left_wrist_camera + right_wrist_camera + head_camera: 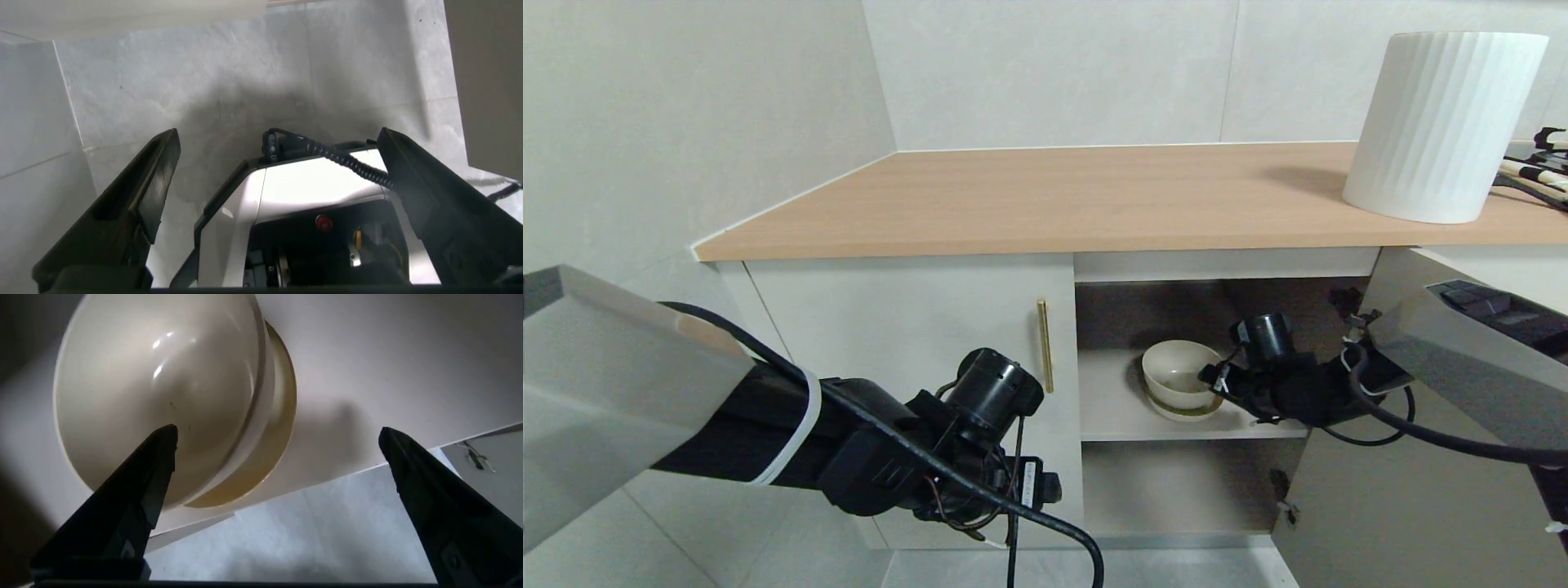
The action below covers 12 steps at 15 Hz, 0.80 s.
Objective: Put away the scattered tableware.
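Bowl (pixel 1178 377) sits on shelf (pixel 1112 408), just beside the spread right claw (pixel 1214 381).

You're in a kitchen, home-style by its fittings: a wood-tone countertop (pixel 1045 196) runs into a corner of pale tiled walls (pixel 1054 73), with white cabinets (pixel 1225 265) beneath. 1 closed door (pixel 915 318) carries a slim brass handle (pixel 1044 345); beside it an open compartment's shelf (pixel 1111 408) holds a cream bowl (pixel 1176 371) sitting in another dish (pixel 1188 413).
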Motion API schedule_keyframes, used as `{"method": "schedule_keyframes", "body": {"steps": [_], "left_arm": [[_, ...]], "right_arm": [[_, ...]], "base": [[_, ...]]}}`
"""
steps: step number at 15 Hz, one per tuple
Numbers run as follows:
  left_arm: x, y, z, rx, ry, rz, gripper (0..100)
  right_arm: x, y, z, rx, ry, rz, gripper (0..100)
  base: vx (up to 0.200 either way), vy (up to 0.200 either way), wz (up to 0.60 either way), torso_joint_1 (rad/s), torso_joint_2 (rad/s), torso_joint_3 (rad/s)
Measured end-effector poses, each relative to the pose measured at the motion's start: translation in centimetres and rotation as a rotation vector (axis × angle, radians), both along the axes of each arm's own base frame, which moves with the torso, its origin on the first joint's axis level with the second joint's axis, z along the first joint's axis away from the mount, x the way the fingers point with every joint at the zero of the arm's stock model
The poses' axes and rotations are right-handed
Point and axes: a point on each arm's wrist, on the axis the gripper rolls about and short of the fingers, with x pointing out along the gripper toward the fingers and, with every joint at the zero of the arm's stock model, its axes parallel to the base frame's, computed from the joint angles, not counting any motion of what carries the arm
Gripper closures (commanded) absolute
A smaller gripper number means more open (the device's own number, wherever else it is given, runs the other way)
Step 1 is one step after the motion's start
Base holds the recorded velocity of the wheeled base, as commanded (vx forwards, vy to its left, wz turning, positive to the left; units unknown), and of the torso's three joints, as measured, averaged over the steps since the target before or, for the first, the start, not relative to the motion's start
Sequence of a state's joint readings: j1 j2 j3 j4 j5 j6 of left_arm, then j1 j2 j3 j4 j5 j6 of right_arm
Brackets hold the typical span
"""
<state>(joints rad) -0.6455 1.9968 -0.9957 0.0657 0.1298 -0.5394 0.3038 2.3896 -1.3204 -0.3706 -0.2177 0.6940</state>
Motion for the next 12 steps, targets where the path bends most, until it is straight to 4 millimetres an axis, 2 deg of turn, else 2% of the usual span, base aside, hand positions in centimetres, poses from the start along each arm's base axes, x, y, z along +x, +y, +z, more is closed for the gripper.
{"method": "schedule_keyframes", "body": {"steps": [3, 7, 9, 12], "left_arm": [[-0.1, 0.3, 0.9, 0.012, -0.038, 0.022, 0], [-0.7, 2.0, 3.6, 0.012, -0.104, 0.071, 0], [-1.7, 3.5, 5.9, -0.011, -0.139, 0.095, 0], [-4.6, 5.9, 9.2, -0.067, -0.216, 0.113, 0]], "right_arm": [[-1.3, 0.0, 0.1, -0.024, 0.029, 0.04, 0], [-5.7, 0.5, 1.5, -0.152, 0.093, 0.213, 0], [-8.8, 0.6, 3.5, -0.202, 0.143, 0.313, 0], [-13.8, 0.2, 7.5, -0.216, 0.208, 0.423, 0]], "base": [[0.0, 0.0, 0.0, 0.0, 0.0, 0.0], [0.0, 0.0, 0.0, 0.0, 0.0, 0.0], [0.0, 0.0, 0.0, 0.0, 0.0, 0.0], [0.0, 0.0, 0.0, 0.0, 0.0, 0.0]]}}
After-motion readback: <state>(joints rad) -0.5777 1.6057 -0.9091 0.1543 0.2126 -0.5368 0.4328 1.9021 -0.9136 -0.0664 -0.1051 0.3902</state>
